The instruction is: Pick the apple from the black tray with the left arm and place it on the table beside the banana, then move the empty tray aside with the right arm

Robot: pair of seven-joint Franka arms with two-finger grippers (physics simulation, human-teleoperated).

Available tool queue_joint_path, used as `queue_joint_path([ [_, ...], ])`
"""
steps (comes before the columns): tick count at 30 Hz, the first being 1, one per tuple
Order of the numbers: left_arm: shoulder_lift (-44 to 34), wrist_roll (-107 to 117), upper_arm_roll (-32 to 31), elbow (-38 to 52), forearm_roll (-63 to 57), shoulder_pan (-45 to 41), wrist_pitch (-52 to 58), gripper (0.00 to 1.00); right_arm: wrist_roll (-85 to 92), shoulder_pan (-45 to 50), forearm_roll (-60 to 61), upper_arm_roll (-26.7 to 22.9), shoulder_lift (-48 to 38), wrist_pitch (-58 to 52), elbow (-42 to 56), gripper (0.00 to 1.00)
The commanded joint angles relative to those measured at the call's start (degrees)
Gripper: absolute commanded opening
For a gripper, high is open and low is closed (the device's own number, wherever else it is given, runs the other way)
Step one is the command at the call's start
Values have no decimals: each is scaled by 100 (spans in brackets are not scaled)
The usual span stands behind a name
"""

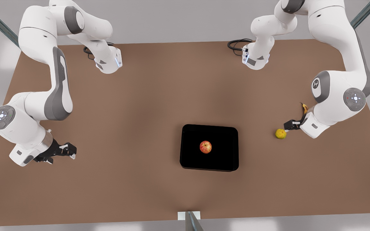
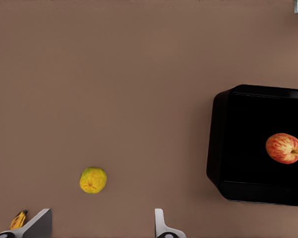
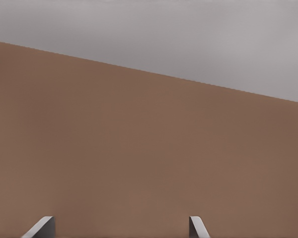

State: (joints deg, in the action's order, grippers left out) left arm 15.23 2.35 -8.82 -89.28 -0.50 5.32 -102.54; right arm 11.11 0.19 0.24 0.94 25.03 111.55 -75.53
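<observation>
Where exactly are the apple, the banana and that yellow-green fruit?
apple [image 1: 205, 147]: front view, middle of its red skin, on the black tray [image 1: 191, 160].
banana [image 1: 304, 107]: front view, the end showing beside the arm.
yellow-green fruit [image 2: 93, 180]: left wrist view, middle of its skin.

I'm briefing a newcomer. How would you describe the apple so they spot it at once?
On the brown table, find the black tray near the middle. The apple lies alone at its centre: round and red with yellow streaks, unlike the yellow-green fruit sitting off the tray.
</observation>
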Motion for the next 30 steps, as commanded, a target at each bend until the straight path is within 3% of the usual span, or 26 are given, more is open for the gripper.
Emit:
queue_joint_path([
  [1,-2,55,-5,-2,-11,-22,-205,100,489,-2,2,3,-7,87,3,100],
  [3,15,90,-155,7,24,-162,-214,100,497,7,2,3,19,87,3,100],
  [5,191,1091,-199,173,-11,-1225,-319,100,506,-19,2,38,177,113,108,100],
  [6,437,1969,-199,560,-2,-1665,-337,100,515,-28,-7,29,651,130,398,100],
  [8,876,2778,-199,1062,-64,-2192,-337,100,497,-37,-7,21,1074,675,452,100],
  [10,1123,3456,-199,991,-205,-2588,-337,100,497,-46,-7,21,1109,702,452,100],
  [14,1808,4599,-199,1053,-196,-2737,-838,100,506,-46,-15,-41,362,-230,478,100],
  [20,2661,5196,-181,1132,-653,-2896,-1734,100,506,-46,-7,3,336,-300,469,100],
  [23,3373,5610,-164,1914,-1075,-3168,-1840,100,506,-37,-15,12,336,-300,469,100],
  [30,3364,5170,-137,1405,-1523,-3142,-2226,100,506,-37,-15,12,344,-309,469,100],
])
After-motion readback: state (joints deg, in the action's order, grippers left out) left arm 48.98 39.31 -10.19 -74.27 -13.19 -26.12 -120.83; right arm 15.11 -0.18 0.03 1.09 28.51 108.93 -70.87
